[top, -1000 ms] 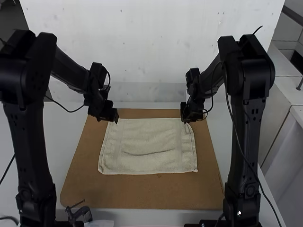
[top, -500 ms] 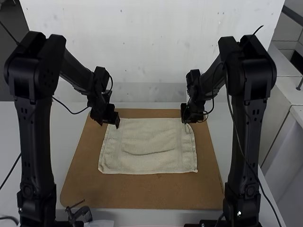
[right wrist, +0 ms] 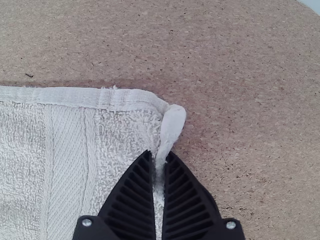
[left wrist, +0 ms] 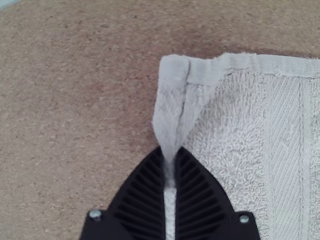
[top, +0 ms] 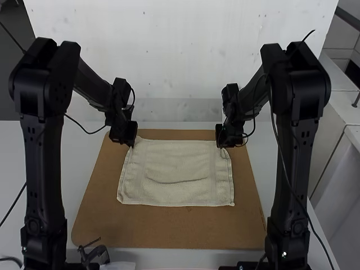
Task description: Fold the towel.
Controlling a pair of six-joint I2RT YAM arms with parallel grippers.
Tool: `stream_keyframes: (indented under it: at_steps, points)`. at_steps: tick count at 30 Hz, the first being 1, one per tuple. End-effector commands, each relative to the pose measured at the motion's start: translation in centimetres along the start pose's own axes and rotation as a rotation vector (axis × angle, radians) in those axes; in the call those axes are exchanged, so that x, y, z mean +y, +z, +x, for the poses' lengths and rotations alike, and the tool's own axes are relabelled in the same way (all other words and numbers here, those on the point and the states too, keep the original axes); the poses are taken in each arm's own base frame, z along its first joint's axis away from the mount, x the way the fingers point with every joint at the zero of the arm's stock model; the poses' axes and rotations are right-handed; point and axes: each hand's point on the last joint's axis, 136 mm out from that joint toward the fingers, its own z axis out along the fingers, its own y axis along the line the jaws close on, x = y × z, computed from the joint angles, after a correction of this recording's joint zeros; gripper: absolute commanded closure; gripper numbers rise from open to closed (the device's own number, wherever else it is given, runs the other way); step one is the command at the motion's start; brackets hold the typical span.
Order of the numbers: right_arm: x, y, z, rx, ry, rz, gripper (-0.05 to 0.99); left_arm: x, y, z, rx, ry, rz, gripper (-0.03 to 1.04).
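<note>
In the high view the left gripper (top: 131, 145) is at the towel's far left corner and the right gripper (top: 221, 146) at its far right corner. The cream towel (top: 177, 174) lies spread between them with a shallow crease across its middle. In the left wrist view the left gripper (left wrist: 170, 155) is shut on a pinched fold of the towel (left wrist: 230, 115) close to the corner. The right wrist view has the right gripper (right wrist: 158, 157) shut on the pinched edge of the towel (right wrist: 115, 130) by its other far corner.
A brown board (top: 169, 228) lies under the towel on the pale table (top: 67, 169). A white wall (top: 180, 67) rises beyond the board. A small dark clamp-like object (top: 95, 254) stands near the left arm's base.
The left gripper has shifted slightly at the towel's far left corner, which is now pinched up a little. The right arm has hardly moved.
</note>
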Motion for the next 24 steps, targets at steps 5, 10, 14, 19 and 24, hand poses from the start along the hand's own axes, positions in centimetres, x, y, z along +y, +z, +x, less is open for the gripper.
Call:
stream_keyframes:
  at_steps: [5, 10, 14, 19, 24]
  points:
    - [-2.2, -2.6, -2.9, -0.1, 0.027, 0.066, 0.92, -2.6, -2.9, -1.9, -0.068, 0.008, 0.063, 0.99]
    - [-2.5, -5.2, -7.0, -0.225, 0.055, 0.059, 0.92, -2.8, -6.8, -4.7, -0.171, -0.016, 0.065, 0.99]
    - [-2.5, -7.5, -9.5, -0.326, 0.077, 0.046, 0.92, -1.9, -9.6, -6.9, -0.238, -0.039, 0.052, 0.99]
    - [-2.3, -10.6, -11.6, -0.437, 0.089, 0.031, 0.92, -1.1, -12.4, -8.0, -0.3, -0.078, 0.048, 0.99]
    - [-1.8, -11.5, -11.0, -0.449, 0.08, 0.013, 0.92, -1.0, -13.8, -7.1, -0.318, -0.085, 0.051, 0.99]
